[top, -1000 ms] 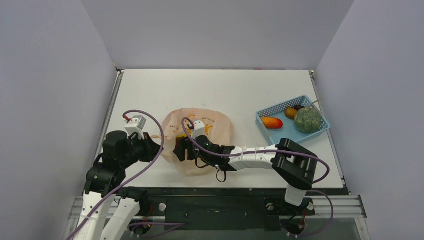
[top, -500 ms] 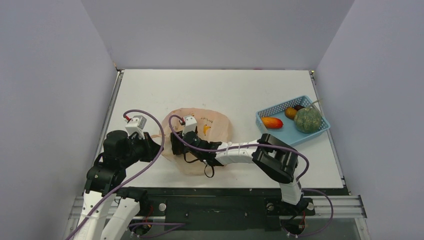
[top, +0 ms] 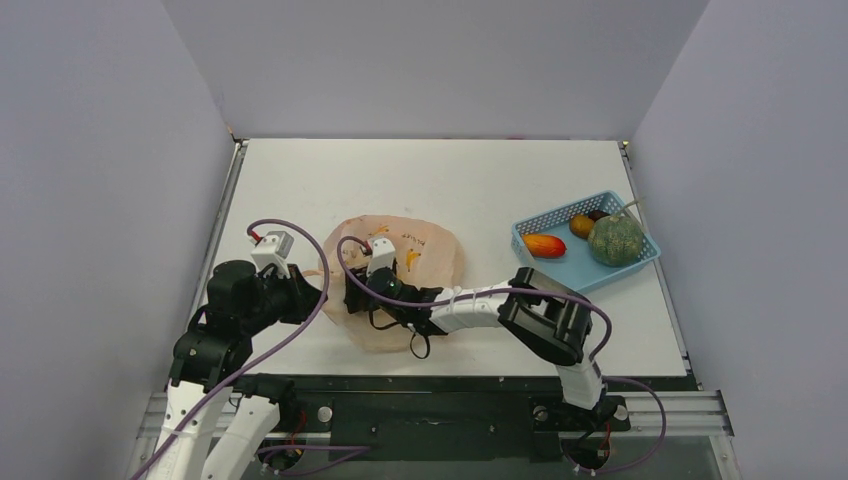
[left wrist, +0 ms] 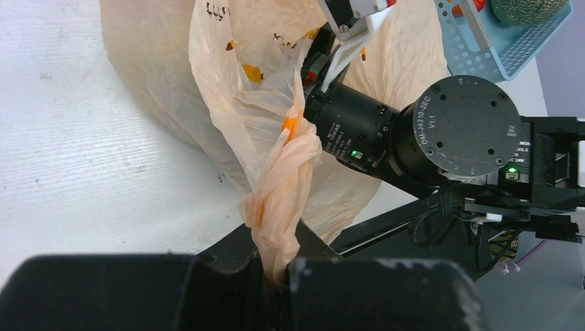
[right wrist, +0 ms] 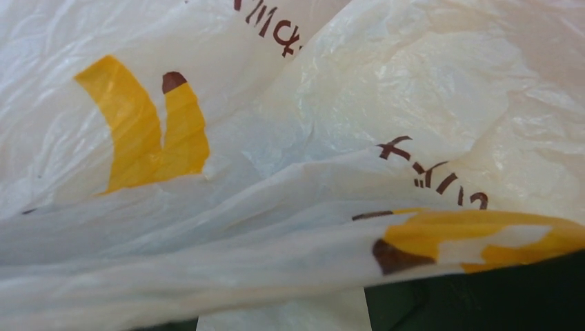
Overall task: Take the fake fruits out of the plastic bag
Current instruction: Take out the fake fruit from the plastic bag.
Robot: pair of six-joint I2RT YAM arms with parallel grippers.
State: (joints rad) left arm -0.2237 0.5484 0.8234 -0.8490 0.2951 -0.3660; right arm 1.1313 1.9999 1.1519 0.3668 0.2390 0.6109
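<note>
Left claw (left wrist: 276,274) pinching plastic bag (left wrist: 227,83) handle, right claw (top: 352,294) stretched low into bag, spread unclear.

LAB BENCH: Two white-and-black robot arms, the left arm (top: 215,340) and the right arm (top: 500,305), stand bolted to a metal frame (top: 440,412) at the near edge of a white table (top: 500,170). The table is boxed in on three sides by plain pale grey panels (top: 430,70), marking this as a robotics test cell rather than a home or shop. Purple cables (top: 311,243) loop off the wrists. The props are fake fruits (top: 614,240) in a light blue basket (top: 572,265) and a printed plastic bag (top: 435,250).
</note>
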